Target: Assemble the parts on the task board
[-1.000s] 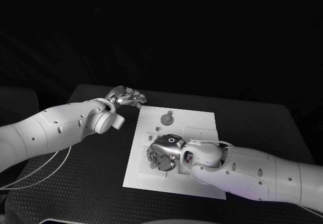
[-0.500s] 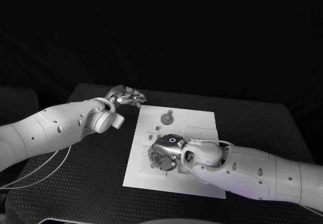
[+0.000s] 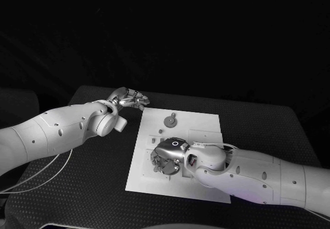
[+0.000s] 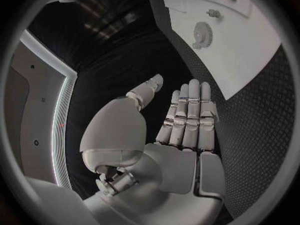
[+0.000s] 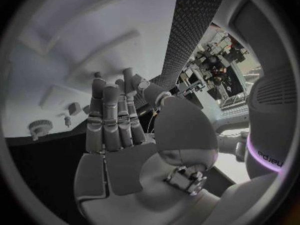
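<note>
The white task board [image 3: 199, 143] lies in the middle of the black table. A round gear-like part [image 3: 169, 122] lies on its far end, with a small part [image 3: 160, 131] just nearer. My right hand [image 3: 167, 155] hovers low over the board's left middle, and its fingers [image 5: 107, 120] are stretched out with nothing in them. Small parts [image 3: 165, 168] lie on the board beside and partly under this hand. My left hand [image 3: 129, 99] is off the board's far left corner, above the table. Its fingers [image 4: 187, 115] are straight, the thumb is apart, and it holds nothing.
The left wrist view shows the board [image 4: 250, 55] with the gear [image 4: 200, 33] and three small parts [image 4: 215, 14] on it. The right wrist view shows the gear [image 5: 39, 128] and small pegs [image 5: 74, 108] beyond the fingertips. Bare black table [image 3: 89, 186] surrounds the board.
My right hand has shifted very slightly over the board's left middle. The left hand and the parts have stayed put.
</note>
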